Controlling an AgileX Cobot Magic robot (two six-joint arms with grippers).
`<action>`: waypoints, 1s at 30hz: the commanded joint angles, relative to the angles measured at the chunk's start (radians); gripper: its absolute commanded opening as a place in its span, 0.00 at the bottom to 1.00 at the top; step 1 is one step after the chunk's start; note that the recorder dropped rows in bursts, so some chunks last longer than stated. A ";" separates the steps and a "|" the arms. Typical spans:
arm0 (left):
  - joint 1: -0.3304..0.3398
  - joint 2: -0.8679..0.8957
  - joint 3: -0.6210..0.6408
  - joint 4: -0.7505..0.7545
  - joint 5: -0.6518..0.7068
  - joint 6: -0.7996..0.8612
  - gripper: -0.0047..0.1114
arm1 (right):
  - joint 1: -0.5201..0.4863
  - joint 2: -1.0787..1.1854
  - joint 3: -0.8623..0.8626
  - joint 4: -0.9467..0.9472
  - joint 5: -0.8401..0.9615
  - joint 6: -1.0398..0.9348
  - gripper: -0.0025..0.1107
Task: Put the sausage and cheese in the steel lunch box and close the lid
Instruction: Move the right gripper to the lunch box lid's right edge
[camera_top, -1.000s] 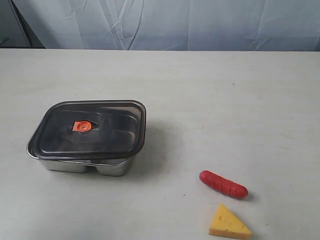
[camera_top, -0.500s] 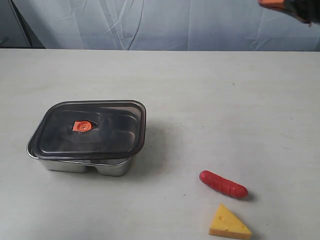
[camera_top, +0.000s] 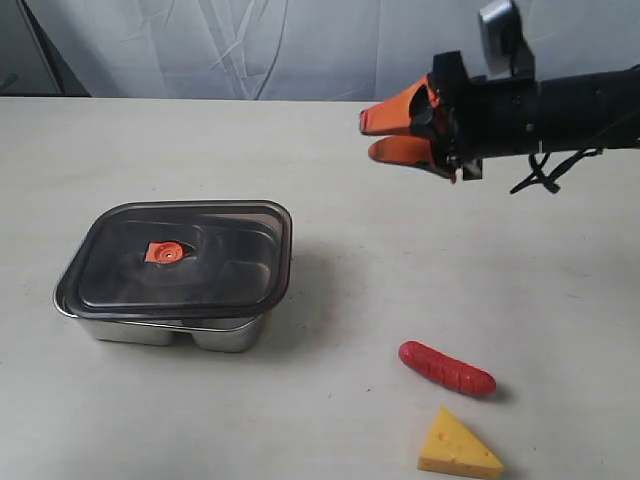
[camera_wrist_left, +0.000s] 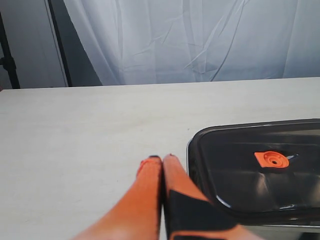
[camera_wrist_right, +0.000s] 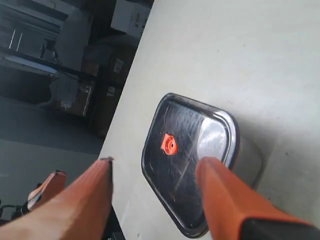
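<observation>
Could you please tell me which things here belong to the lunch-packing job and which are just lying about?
Part of the job:
sausage
cheese
lunch box
lid, resting on the box

Just there:
table
white curtain behind it

Lid sits on steel lunch box, left side of table. Sausage lies near right. Cheese just nearer, beside sausage. Both well apart from steel lunch box.
</observation>
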 joint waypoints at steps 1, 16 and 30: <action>0.001 -0.006 0.005 0.006 0.000 -0.002 0.04 | 0.075 0.075 -0.007 0.026 -0.021 -0.048 0.52; 0.001 -0.006 0.005 0.006 0.000 -0.002 0.04 | 0.172 0.241 -0.009 0.184 -0.189 -0.148 0.52; 0.001 -0.006 0.005 0.008 0.000 -0.002 0.04 | 0.235 0.342 -0.117 0.184 -0.179 -0.150 0.52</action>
